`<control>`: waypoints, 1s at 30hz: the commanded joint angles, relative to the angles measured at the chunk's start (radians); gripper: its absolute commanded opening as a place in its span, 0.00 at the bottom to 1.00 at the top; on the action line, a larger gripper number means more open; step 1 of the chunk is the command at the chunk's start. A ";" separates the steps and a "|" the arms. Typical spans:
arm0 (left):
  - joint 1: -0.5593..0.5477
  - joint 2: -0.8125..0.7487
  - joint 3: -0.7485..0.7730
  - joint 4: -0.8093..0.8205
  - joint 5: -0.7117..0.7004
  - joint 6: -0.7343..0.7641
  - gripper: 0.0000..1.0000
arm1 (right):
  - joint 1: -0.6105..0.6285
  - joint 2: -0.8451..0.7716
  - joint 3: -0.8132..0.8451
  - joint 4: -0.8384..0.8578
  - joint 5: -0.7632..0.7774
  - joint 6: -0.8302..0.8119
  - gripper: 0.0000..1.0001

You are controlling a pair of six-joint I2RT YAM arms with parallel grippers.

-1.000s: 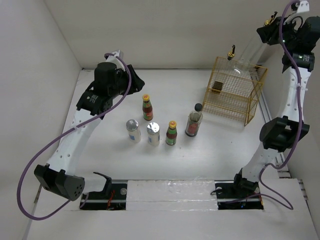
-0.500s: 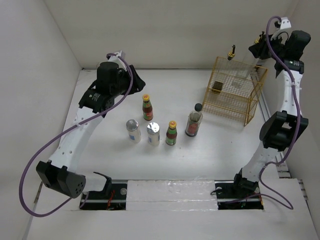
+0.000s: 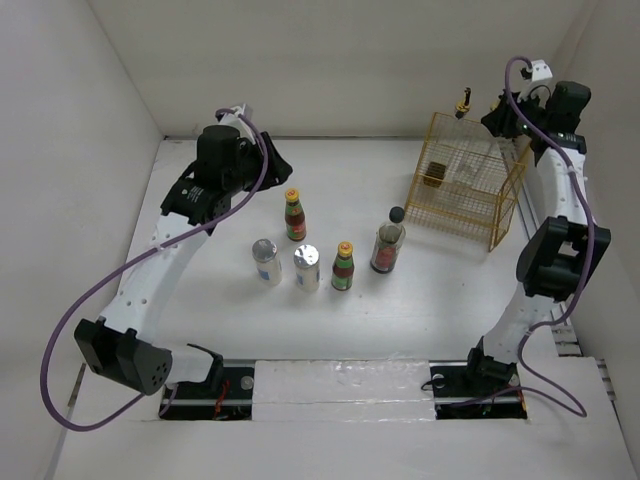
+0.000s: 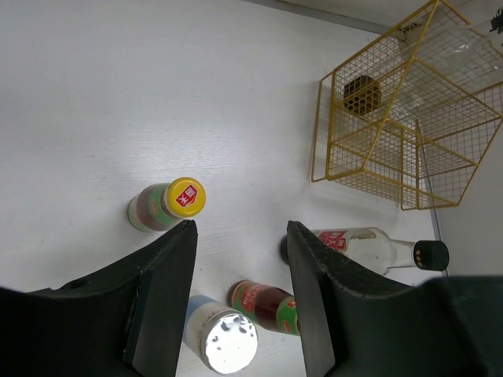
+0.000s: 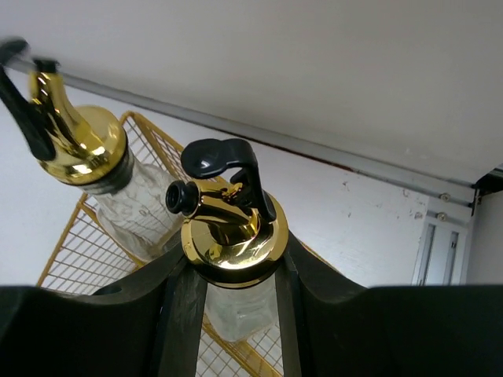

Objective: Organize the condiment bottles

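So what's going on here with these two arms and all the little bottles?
The right tool is shut on a glass bottle with a gold pourer, holding it at the top of the yellow wire basket, beside a second glass bottle. The left tool hovers open over a yellow-capped sauce bottle. Another sauce bottle, two shakers and a black-knobbed jar also stand on the table.

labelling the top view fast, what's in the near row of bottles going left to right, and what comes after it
left white shaker -> right white shaker -> yellow-capped sauce bottle -> black-knobbed jar -> yellow wire basket
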State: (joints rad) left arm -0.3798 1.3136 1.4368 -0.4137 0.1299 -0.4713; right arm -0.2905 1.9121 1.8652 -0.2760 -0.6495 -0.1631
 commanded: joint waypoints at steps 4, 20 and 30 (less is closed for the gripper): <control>-0.002 -0.013 -0.021 0.033 0.016 -0.013 0.46 | 0.043 -0.074 -0.090 0.023 0.008 0.002 0.02; -0.002 -0.051 -0.042 0.033 -0.042 -0.013 0.55 | 0.116 -0.327 -0.205 0.047 0.252 0.048 0.96; -0.002 -0.091 -0.061 0.042 -0.052 -0.013 0.50 | 0.211 -0.608 -0.371 0.081 0.499 0.117 0.72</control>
State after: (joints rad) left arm -0.3798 1.2633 1.3827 -0.4007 0.0891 -0.4843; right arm -0.0944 1.3552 1.5368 -0.2401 -0.2333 -0.0933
